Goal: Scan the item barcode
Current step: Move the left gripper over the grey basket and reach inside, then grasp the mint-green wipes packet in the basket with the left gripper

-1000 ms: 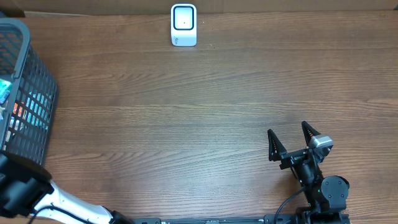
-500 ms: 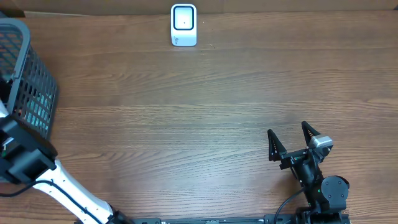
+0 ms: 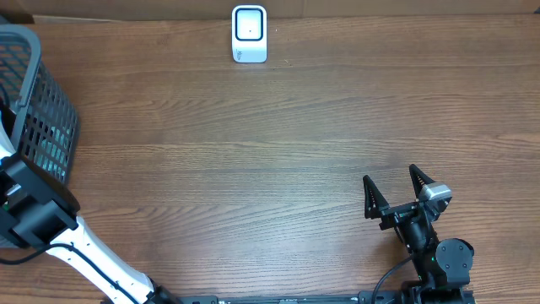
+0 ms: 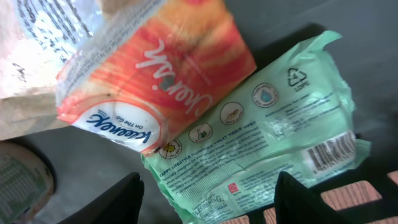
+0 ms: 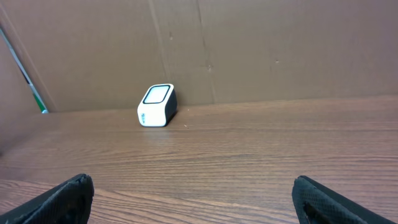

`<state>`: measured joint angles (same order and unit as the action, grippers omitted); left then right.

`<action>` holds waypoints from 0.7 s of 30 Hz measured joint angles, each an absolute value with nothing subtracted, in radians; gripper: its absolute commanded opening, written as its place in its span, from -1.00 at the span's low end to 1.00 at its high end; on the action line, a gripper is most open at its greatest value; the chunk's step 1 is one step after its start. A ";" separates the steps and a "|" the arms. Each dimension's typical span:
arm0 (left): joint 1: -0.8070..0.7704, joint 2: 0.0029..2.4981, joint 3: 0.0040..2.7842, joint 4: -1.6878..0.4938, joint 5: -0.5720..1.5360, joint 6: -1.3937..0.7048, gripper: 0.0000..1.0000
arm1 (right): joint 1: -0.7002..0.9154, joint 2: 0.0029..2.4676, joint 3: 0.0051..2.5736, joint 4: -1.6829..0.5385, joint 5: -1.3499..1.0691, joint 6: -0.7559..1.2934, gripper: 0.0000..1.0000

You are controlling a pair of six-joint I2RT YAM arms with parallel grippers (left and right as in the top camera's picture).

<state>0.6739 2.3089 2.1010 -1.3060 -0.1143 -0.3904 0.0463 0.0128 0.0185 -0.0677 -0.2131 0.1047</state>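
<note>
Green tissue pack (image 4: pixel 261 143) lies in the basket (image 4: pixel 379 37), partly under an orange Kleenex pack (image 4: pixel 155 74), with its barcode (image 4: pixel 333 155) showing. The left gripper (image 4: pixel 205 208) has its jaws narrowing astride it, not yet clamped.

Overhead, the left arm (image 3: pixel 34 215) has swung over the counter's left edge, and the scanner (image 3: pixel 249 34) waits at the far edge.

The right gripper (image 5: pixel 196 202) has its jaws released, idle.
</note>
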 measured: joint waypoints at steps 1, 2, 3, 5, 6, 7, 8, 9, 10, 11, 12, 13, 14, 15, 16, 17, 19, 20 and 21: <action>0.674 2.309 2.088 -1.298 -0.114 -0.391 0.15 | 0.046 0.013 0.019 -0.068 -0.213 0.104 1.00; 0.674 2.309 2.074 -1.290 -0.115 -0.391 0.11 | 0.046 0.013 0.019 -0.068 -0.213 0.104 1.00; 0.674 2.309 2.057 -1.282 -0.116 -0.393 0.09 | 0.046 0.013 0.019 -0.067 -0.213 0.104 1.00; 0.674 2.309 2.016 -1.253 -0.117 -0.399 0.11 | 0.046 0.013 0.019 -0.067 -0.213 0.104 1.00; 0.674 2.309 2.002 -1.237 -0.116 -0.403 0.12 | 0.046 0.013 0.019 -0.068 -0.213 0.104 1.00; 0.674 2.305 1.990 -1.225 -0.114 -0.406 0.12 | 0.046 0.013 0.019 -0.068 -0.213 0.104 1.00; 0.674 2.299 1.975 -1.206 -0.113 -0.409 0.12 | 0.046 0.013 0.019 -0.068 -0.213 0.104 1.00; 0.674 2.287 1.949 -1.180 -0.113 -0.413 0.14 | 0.046 0.013 0.019 -0.068 -0.213 0.104 1.00; 0.674 2.277 1.929 -1.162 -0.113 -0.414 0.13 | 0.046 0.013 0.019 -0.068 -0.213 0.104 1.00; 0.674 2.266 1.908 -1.140 -0.113 -0.415 0.12 | 0.046 0.013 0.019 -0.067 -0.213 0.104 1.00; 0.675 2.255 1.886 -1.118 -0.112 -0.417 0.08 | 0.046 0.013 0.019 -0.067 -0.213 0.105 0.99; 0.675 2.249 1.872 -1.103 -0.112 -0.417 -0.07 | 0.046 0.013 0.019 -0.068 -0.213 0.105 1.00; 0.675 2.241 1.856 -1.083 -0.110 -0.421 -0.46 | 0.046 0.013 0.019 -0.068 -0.213 0.104 0.99; 0.675 2.238 1.849 -1.074 -0.106 -0.419 -0.78 | 0.046 0.013 0.019 -0.068 -0.213 0.104 0.99; 0.675 2.235 1.843 -1.065 -0.104 -0.424 -0.92 | 0.046 0.013 0.019 -0.067 -0.213 0.104 1.00; 0.675 2.233 1.841 -1.061 -0.110 -0.424 -0.92 | 0.046 0.013 0.019 -0.068 -0.213 0.104 1.00; 0.675 2.226 1.839 -1.058 -0.117 -0.424 -0.92 | 0.046 0.013 0.019 -0.068 -0.213 0.105 0.99; 0.675 2.226 1.839 -1.058 -0.118 -0.424 -0.92 | 0.046 0.013 0.019 -0.068 -0.213 0.104 1.00; 0.675 2.226 1.839 -1.058 -0.120 -0.424 -0.92 | 0.046 0.013 0.019 -0.067 -0.213 0.104 1.00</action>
